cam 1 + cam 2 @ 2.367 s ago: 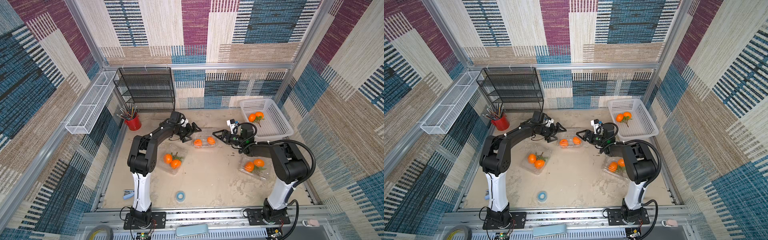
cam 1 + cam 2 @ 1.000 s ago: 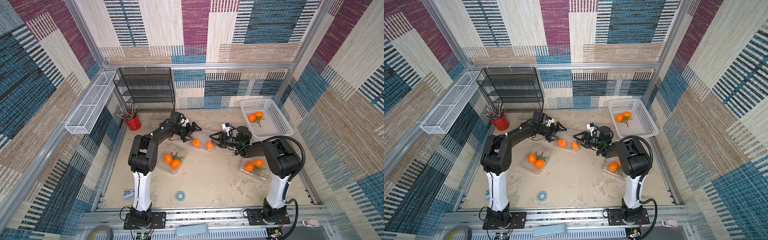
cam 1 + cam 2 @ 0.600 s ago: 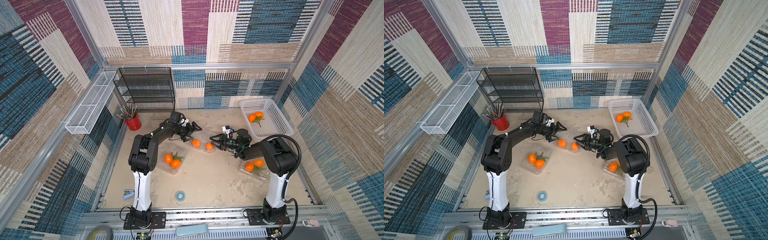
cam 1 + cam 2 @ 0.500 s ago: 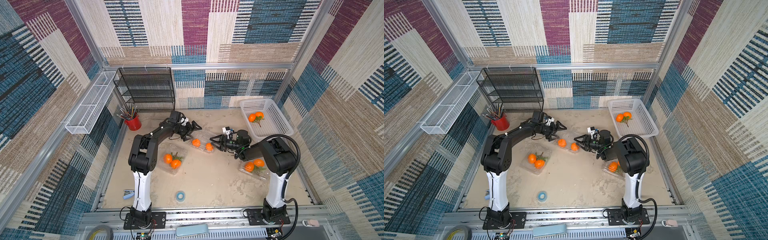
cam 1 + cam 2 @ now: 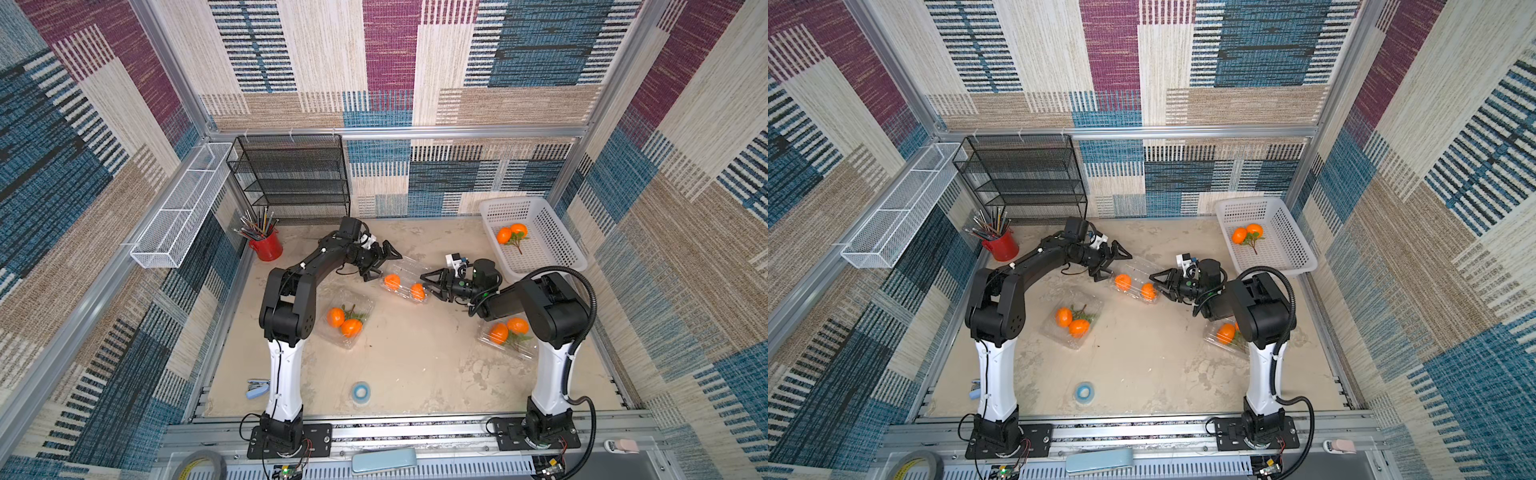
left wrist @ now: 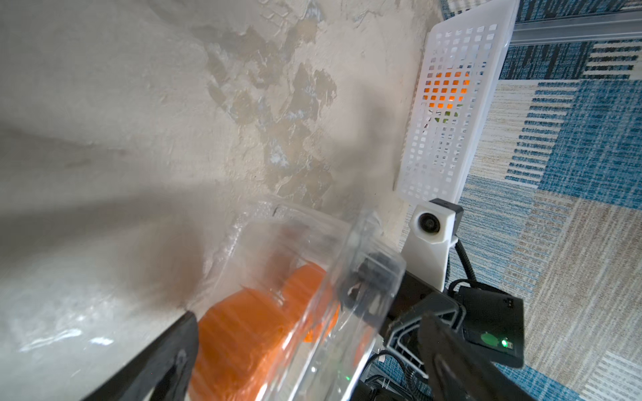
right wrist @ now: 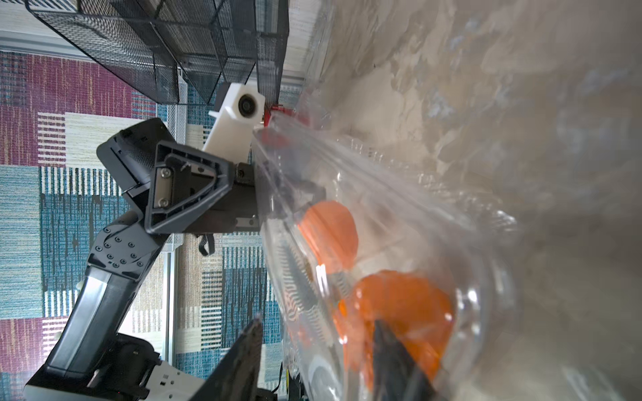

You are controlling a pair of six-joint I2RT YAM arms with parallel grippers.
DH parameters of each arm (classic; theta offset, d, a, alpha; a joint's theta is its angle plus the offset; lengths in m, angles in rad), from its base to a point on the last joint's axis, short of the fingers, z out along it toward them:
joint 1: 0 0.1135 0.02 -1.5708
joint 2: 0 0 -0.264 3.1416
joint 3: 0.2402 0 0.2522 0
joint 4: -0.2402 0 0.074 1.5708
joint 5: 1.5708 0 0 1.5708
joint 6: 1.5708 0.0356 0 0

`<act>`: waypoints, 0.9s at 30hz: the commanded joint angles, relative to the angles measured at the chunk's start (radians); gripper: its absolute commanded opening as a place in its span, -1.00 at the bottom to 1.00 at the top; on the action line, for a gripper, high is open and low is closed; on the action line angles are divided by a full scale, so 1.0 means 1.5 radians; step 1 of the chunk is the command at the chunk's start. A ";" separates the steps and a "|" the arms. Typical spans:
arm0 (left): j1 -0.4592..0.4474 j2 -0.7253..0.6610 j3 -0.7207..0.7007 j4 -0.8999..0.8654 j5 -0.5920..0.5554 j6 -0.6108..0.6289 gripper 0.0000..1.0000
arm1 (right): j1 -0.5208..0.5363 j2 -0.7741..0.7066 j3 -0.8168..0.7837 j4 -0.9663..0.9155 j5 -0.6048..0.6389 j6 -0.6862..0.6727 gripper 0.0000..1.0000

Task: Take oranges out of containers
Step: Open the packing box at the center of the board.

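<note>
A clear container [image 5: 402, 277] lies mid-table with two oranges [image 5: 392, 281] inside and its lid partly raised. My left gripper [image 5: 386, 262] is open, one finger on each side of the container's far-left end; the left wrist view shows an orange [image 6: 250, 333] between the fingers [image 6: 166, 357]. My right gripper [image 5: 426, 286] stands half closed around the container's right end. In the right wrist view one finger [image 7: 243, 361] is outside the wall, and the other shows through the plastic in front of an orange [image 7: 403, 305]. Whether the right gripper pinches the plastic is unclear.
Two more containers with oranges [image 5: 505, 338] sit at front left [image 5: 347, 320] and under my right arm. A white basket [image 5: 552, 245] at back right holds two oranges. A red pencil cup [image 5: 266, 248], a black mesh shelf [image 5: 291, 178], a tape roll [image 5: 360, 390] and a stapler [image 5: 254, 388] are also here.
My right gripper slid left onto the middle container's end and narrowed its jaws. The container turned and shifted slightly left. The left arm stayed put.
</note>
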 commanded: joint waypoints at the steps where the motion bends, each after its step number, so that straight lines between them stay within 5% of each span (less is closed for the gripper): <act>1: 0.003 0.000 0.025 -0.072 -0.015 0.061 0.99 | -0.003 0.013 0.040 -0.065 -0.008 -0.062 0.08; 7: 0.011 0.033 0.034 -0.084 -0.014 0.061 0.99 | -0.019 0.048 0.094 -0.086 -0.027 -0.026 -0.03; 18: 0.016 0.071 0.188 -0.122 0.004 -0.079 0.99 | -0.030 0.058 0.348 -0.506 -0.034 -0.178 -0.02; 27: 0.035 0.098 0.204 -0.231 -0.055 -0.064 0.99 | -0.047 0.100 0.416 -0.604 -0.020 -0.207 -0.01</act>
